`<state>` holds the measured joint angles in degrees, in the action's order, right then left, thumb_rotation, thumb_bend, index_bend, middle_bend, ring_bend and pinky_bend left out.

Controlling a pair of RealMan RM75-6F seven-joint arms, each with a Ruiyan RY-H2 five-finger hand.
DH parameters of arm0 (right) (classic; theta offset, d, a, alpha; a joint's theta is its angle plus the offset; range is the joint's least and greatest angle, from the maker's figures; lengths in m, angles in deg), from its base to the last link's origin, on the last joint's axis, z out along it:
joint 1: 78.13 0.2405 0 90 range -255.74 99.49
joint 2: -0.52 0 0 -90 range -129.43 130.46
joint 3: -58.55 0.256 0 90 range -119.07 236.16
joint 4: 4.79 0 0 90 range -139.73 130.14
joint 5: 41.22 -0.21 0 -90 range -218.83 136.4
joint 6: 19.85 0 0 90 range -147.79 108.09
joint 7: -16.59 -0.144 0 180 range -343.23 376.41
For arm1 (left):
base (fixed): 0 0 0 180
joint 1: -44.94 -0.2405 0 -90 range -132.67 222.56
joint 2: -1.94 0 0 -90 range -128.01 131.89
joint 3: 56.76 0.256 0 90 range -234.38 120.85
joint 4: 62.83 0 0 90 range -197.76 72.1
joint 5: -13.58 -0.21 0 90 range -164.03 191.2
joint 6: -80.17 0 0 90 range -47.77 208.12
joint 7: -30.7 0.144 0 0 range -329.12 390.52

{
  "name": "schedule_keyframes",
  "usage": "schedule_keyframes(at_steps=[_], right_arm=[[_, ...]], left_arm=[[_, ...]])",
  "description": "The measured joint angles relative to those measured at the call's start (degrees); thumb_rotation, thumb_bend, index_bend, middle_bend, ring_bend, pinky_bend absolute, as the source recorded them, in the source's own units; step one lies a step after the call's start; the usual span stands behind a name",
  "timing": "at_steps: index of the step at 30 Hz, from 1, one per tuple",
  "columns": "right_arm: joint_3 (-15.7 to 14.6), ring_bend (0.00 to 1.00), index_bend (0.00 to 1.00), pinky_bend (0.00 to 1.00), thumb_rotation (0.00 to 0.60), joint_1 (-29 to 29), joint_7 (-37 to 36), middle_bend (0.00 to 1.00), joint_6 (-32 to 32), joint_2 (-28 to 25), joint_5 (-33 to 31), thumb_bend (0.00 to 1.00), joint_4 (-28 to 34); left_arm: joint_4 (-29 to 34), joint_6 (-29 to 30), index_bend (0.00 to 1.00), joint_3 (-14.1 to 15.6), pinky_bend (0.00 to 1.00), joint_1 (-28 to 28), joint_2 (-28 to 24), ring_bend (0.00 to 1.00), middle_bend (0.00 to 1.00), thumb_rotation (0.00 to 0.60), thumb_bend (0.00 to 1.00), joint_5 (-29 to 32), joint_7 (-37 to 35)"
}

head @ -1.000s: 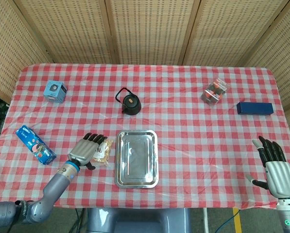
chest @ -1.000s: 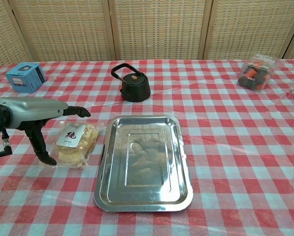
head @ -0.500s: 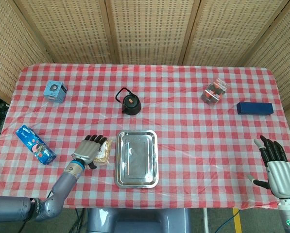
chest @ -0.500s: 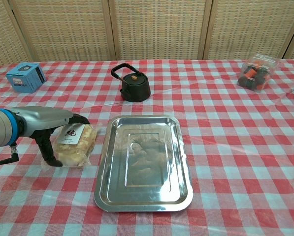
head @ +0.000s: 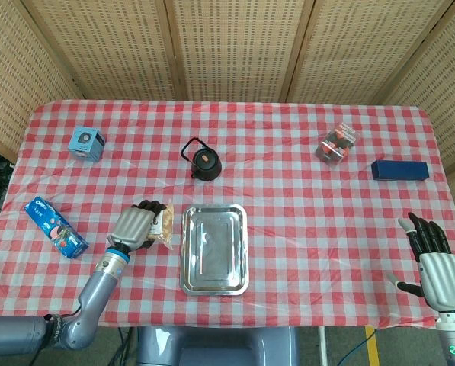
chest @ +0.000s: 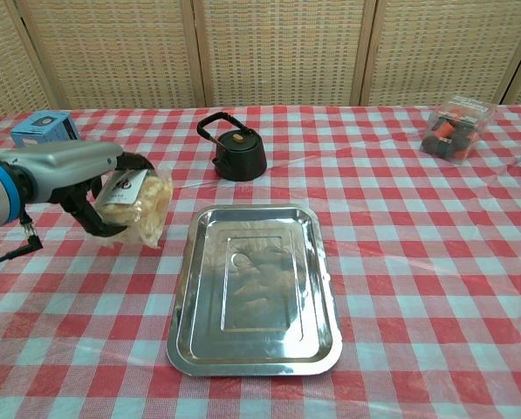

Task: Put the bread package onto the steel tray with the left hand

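Note:
My left hand [head: 135, 226] [chest: 84, 179] grips the clear bread package [chest: 136, 204] [head: 164, 226] and holds it above the cloth, just left of the steel tray [head: 214, 249] [chest: 256, 285]. The package tilts, its white label facing up. Nothing lies on the tray, which sits near the front middle of the table. My right hand [head: 429, 258] hovers open at the front right corner with its fingers spread; the chest view does not show it.
A black kettle [head: 201, 160] [chest: 235, 150] stands behind the tray. A blue box [head: 86, 142] [chest: 42, 128] sits at the far left, an Oreo pack [head: 55, 227] at the left edge. A clear pack of red items [head: 338, 143] [chest: 454, 129] and a dark blue box [head: 399, 169] lie far right.
My left hand has closed around the bread package and lifted it off the cloth, up and slightly back. The right hand has barely moved.

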<state>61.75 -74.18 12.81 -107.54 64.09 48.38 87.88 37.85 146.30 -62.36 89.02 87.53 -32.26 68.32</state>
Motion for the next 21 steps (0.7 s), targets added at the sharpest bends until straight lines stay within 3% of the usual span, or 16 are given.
schedule_keyframes(at_steps=[9,21], right_arm=[[0.2,0.00,0.00,0.00,0.600,0.0,-0.6,0.00,0.1,-0.3,-0.5,0.06,0.0],[0.9,0.00,0.00,0.00,0.600,-0.4,-3.1,0.00,-0.6,-1.2,-1.3,0.06,-0.2]], left_arm=[[2.8,-1.2,0.40,-2.4,0.32,2.1,-0.6,0.16,0.14,0.600,0.52,-2.6,0.1],[1.2,-2.9,0.36,-3.2,0.28,7.9,9.8,0.11,0.07,0.600,0.44,1.2,6.8]])
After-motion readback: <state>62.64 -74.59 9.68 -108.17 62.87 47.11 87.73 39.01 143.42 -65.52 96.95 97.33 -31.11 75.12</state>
